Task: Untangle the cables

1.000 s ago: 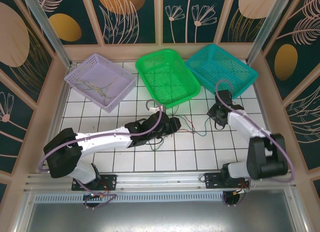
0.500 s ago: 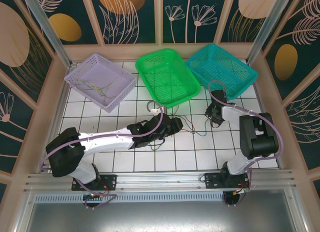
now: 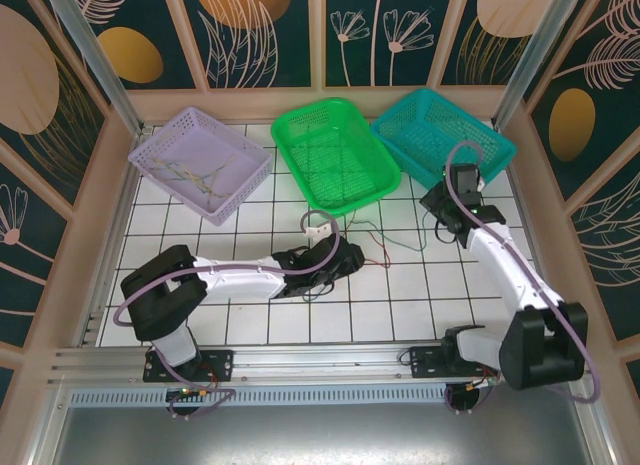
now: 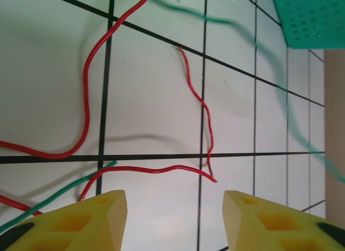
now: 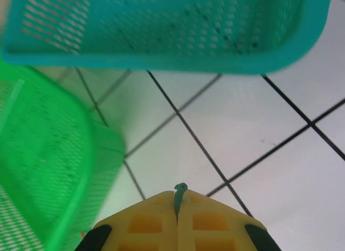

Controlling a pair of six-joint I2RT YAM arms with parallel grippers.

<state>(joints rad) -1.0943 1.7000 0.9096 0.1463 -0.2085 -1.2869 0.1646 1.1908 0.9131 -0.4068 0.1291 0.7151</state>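
Two grippers, two states. Left gripper (image 4: 175, 218) is sitting with its yellow fingers apart, gripping nothing, over the white tiled table (image 4: 151, 100). Thin red and green cables (image 3: 372, 247) are lying loose mid-table, at 3 o'clock from those fingers. Right gripper (image 5: 178, 199) is pinching fully closed on the tip of one thin green cable (image 5: 179, 190), at 2 o'clock from the loose cables, near the teal plastic mesh basket (image 5: 161, 59) and the bright green plastic mesh basket (image 5: 48, 154).
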